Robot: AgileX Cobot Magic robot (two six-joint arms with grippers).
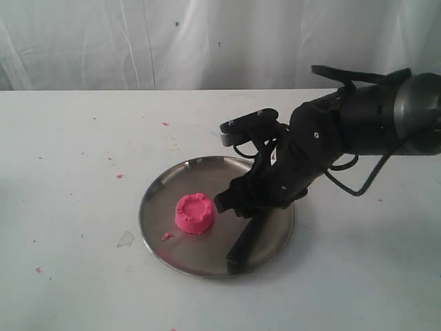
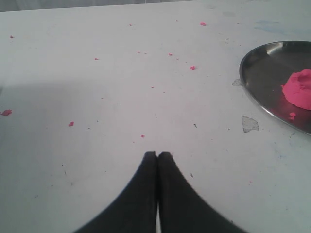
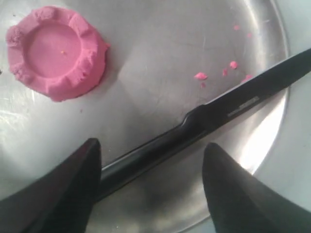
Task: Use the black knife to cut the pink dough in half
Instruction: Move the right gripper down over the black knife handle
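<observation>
Our right tool hangs low over the plate with its two fingers wide apart. The knife's handle lies between them, and nothing is gripped. Our left tool is over the bare bench, well away from the work. Its fingers are pressed together with nothing in them.

On the bench sits the round steel plate, which looks shiny and slick. The black knife lies flat on it, with its blade pointing out over the rim. We think the knife is light, thin and stiff. We should take it by the middle of the handle, never by the blade. It lies flat on smooth metal, so it may slide or spin when the fingers close.

The pink dough sits on the plate too, near the knife but not touching it. It is one whole round lump with a bumpy top and has not been cut. We think it is soft, so it will squash under a hard push and may stick to the blade. It could also slip on the plate. A few tiny pink crumbs lie beside the blade.

Some things we cannot see well. In the exterior view the arm covers most of the knife. In the right wrist view one finger hides the end of the handle, and the blade's tip runs off the picture. We cannot tell if that finger touches the handle. The left wrist view cuts off part of the dough.
</observation>
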